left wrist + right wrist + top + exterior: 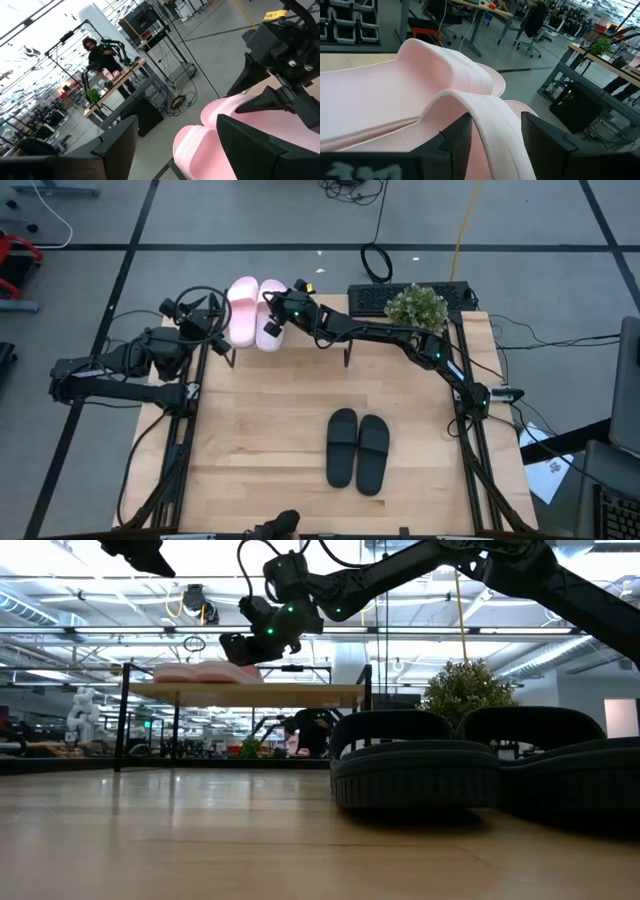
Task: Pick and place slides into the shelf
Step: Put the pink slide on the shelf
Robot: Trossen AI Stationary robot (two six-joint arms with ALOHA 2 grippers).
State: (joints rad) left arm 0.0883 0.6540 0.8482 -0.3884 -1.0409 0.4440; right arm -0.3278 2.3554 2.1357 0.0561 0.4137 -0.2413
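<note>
Pink slides [256, 312]: both lie side by side on the shelf [330, 332] at its left end, long axes running 12-to-6 in the high view, toes toward 12, overhanging the far edge of the top board. The low view shows them flat on the board.

Right gripper [272, 326]: reached across to the pink pair, sitting at the strap of the right-hand pink slide. Right wrist view shows the two fingers apart, one each side of that slide's wide strap, pressed against it. Judgement: this reads as the right gripper holding the slide by its strap.

Left gripper [205, 320]: hangs just beside the shelf's left end, at about 9 o'clock from the pink pair. Left wrist view shows its fingers spread wide with nothing between them; the pink pair shows beyond them.

Black slides [357, 450]: a pair on the tabletop [260, 440], well apart from the shelf, at about 5 o'clock from the right gripper. Long axes roughly 12-to-6, tilted slightly, the two touching or nearly so.

Relation the next move turns on: the black pair lies nearer the right arm's base than the left's, so I judge the right arm the likelier one to fetch it. Free board remains on the shelf to the 3 o'clock side of the pink pair. A potted plant [416, 307] stands at the shelf's right end.

Shelf holds two slides; two are left on the table.
</note>
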